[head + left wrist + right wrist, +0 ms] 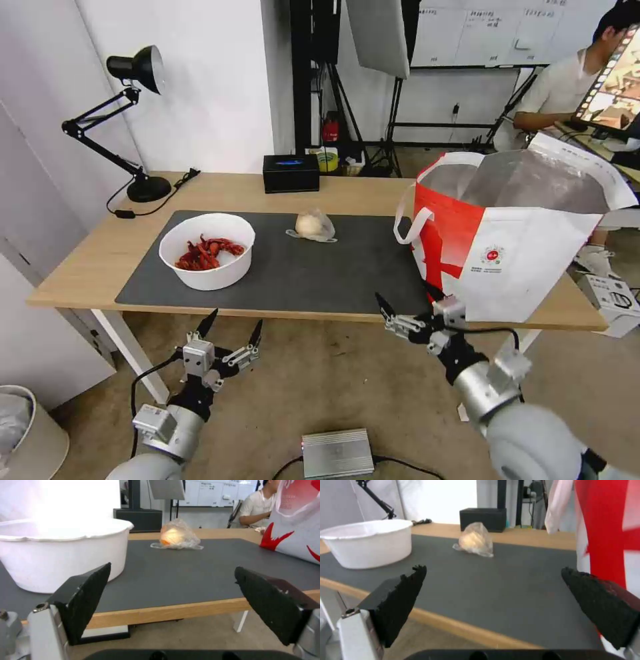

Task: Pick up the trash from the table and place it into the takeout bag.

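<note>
On the table [100,248], a dark grey mat [320,273] carries the trash: a white bowl of red shells [207,251] at the left and a clear bag with a beige lump [313,225] near the mat's far middle. The takeout bag [527,233] stands open at the right end, foil lining showing. My left gripper [235,321] hangs open just before the table's front edge, in front of the bowl [63,552]. My right gripper [403,298] is open at the front edge beside the takeout bag [603,535]. Both hold nothing. The clear bag [176,536] [475,541] lies well beyond both.
A black box [291,173] and a black desk lamp [137,120] stand along the table's far side. A silver unit [337,452] lies on the floor between my arms. A bin [27,433] stands at the lower left, a white box [610,300] at the right.
</note>
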{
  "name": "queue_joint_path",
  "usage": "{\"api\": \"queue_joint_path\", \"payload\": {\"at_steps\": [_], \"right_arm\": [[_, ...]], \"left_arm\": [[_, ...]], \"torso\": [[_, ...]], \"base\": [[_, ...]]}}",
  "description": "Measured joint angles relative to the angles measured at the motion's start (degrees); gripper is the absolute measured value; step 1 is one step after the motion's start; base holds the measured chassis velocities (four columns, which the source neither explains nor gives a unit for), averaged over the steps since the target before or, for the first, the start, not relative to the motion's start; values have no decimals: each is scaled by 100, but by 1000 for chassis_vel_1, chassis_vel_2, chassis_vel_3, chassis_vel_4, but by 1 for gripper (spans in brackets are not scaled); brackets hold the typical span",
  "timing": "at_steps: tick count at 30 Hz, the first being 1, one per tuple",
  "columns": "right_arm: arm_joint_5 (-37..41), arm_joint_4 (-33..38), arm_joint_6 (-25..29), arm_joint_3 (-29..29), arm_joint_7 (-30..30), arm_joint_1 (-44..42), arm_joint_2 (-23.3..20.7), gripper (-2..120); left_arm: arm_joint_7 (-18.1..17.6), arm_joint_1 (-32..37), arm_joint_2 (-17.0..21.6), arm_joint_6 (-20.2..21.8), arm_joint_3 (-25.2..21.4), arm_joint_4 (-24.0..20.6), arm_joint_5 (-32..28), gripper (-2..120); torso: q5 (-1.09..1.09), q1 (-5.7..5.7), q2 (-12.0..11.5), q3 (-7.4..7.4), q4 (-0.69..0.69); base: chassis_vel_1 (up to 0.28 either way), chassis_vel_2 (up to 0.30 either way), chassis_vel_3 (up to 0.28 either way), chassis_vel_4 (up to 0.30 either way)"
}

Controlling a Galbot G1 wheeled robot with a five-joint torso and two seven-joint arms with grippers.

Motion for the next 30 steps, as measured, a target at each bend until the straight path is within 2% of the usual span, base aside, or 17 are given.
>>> {"api": "queue_joint_path", "payload": {"at_steps": [11,30], "right_arm": [[-48,-344,366,65,-213,-220,-4,100],[-18,-406,406,25,-329,-276,30,100]], "left_arm": [[29,-7,2,-5,-4,27,19,100],[115,-13,127,16,-125,55,1,100]], "torso": [[0,0,0,0,1],[0,0,0,0,1]], "base": [[0,0,0,0],[0,0,0,0]]}}
